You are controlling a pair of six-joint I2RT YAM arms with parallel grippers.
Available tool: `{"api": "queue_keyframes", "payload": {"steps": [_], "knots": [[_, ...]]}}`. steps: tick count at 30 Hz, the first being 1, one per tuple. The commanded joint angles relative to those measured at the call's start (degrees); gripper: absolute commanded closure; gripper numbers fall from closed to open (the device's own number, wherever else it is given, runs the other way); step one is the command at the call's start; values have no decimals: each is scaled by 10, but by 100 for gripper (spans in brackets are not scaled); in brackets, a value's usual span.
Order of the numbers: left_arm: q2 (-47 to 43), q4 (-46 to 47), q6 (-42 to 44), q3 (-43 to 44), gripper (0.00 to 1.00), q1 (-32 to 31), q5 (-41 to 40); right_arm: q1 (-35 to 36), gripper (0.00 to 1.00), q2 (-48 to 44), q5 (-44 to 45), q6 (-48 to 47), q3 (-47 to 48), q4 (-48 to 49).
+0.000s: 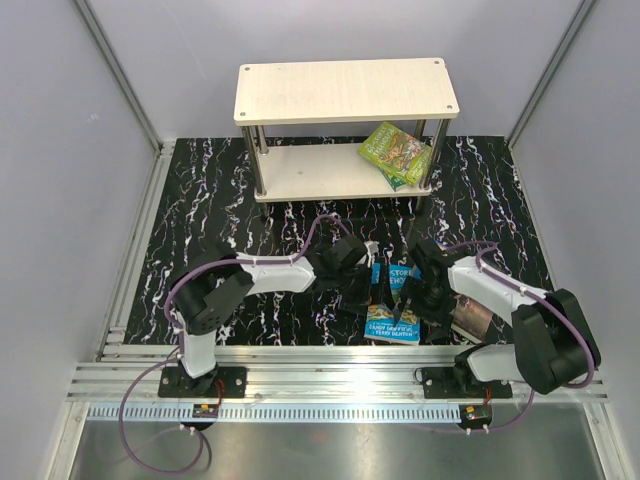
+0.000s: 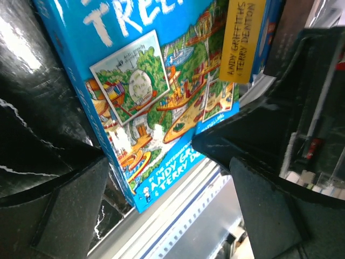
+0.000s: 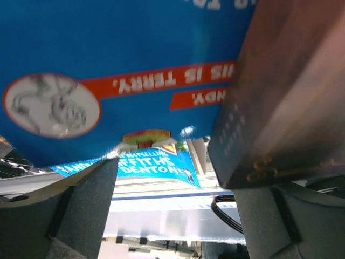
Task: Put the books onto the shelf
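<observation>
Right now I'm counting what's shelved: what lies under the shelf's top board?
Green books lie stacked at the right end of the lower board. The top board doesn't hide the back of that tier.

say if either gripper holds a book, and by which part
Nothing appears held: the left gripper and right gripper both stand open at the blue books, clamped on neither.

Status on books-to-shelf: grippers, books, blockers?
Left gripper open, right gripper open, both over blue cartoon-cover paperbacks. Green paperbacks on lower tier of pale wooden shelf. No obstruction seen.
</observation>
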Motion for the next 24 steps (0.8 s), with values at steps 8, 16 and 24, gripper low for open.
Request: {"api": "queue_keyframes", "payload": {"steps": [8, 16, 24], "knots": [[24, 29, -32, 24, 1, -4, 20, -14, 23, 102, -33, 17, 43, 147], [26, 39, -38, 6, 1, -4, 47, -14, 90, 108, -158, 52, -35, 324], [-2, 27, -26, -8, 1, -1, 61, -12, 100, 26, -194, 44, 10, 283]]}}
